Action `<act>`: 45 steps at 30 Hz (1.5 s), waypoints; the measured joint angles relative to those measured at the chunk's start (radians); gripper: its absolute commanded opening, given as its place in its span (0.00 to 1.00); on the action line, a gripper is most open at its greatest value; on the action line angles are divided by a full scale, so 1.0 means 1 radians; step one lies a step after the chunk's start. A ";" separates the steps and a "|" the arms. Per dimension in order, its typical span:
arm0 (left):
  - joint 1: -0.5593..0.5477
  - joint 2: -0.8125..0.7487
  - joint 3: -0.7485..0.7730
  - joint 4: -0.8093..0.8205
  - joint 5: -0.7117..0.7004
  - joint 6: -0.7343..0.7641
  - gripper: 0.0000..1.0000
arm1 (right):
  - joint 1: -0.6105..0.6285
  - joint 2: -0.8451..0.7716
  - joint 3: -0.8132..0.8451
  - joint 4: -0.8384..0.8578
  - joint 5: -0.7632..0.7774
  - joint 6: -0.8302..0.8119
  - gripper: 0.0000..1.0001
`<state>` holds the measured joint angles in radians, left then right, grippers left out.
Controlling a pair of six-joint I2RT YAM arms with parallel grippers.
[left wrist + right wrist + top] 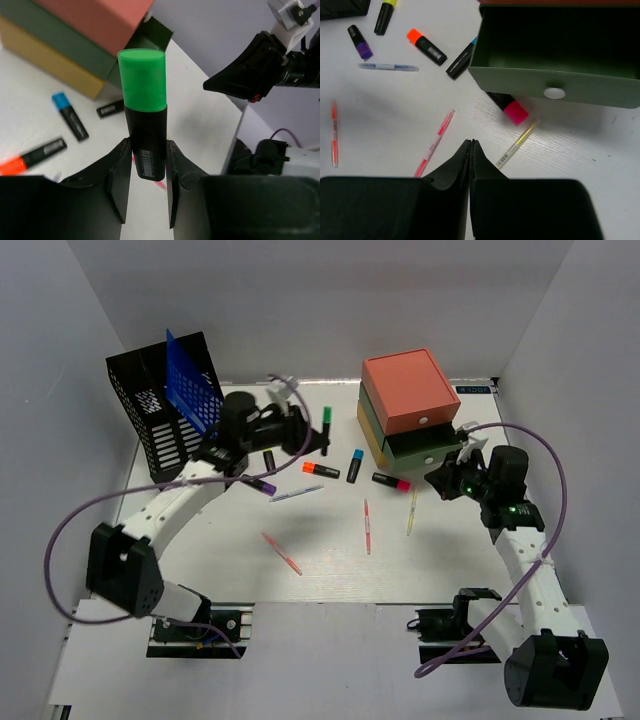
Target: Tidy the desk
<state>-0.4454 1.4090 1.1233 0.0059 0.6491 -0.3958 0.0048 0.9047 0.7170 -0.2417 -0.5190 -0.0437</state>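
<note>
The white desk [330, 570] holds loose stationery. My left gripper [318, 440] is shut on a black highlighter with a green cap [145, 115] and holds it above the desk's far middle, cap pointing away. My right gripper [471, 142] is shut and empty, well above the desk in front of the open green drawer [555, 50]; it also shows in the top view [440, 483]. On the desk lie orange [320, 470], blue [355, 465], pink [391, 482] and purple [262, 484] highlighters, and blue [297, 493], pink [367, 525], yellow [412, 512] and red [281, 552] pens.
A black mesh file rack [160, 410] with a blue folder [190, 385] stands at the back left. The stacked drawer box [410, 390], orange on top, stands at the back right with its green drawer pulled out. White walls close in the desk.
</note>
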 measured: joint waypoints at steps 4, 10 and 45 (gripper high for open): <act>-0.125 0.168 0.166 0.023 -0.036 0.096 0.02 | -0.033 -0.001 -0.008 0.014 0.015 0.011 0.00; -0.271 0.386 0.392 0.015 -0.128 0.258 0.01 | -0.056 -0.005 -0.023 0.015 0.029 0.010 0.00; -0.452 0.733 0.660 0.099 -0.564 0.582 0.64 | -0.065 -0.031 -0.027 0.029 0.035 0.006 0.00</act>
<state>-0.8970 2.1418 1.7828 0.1047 0.0853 0.1860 -0.0605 0.8742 0.6895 -0.2127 -0.4835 -0.0380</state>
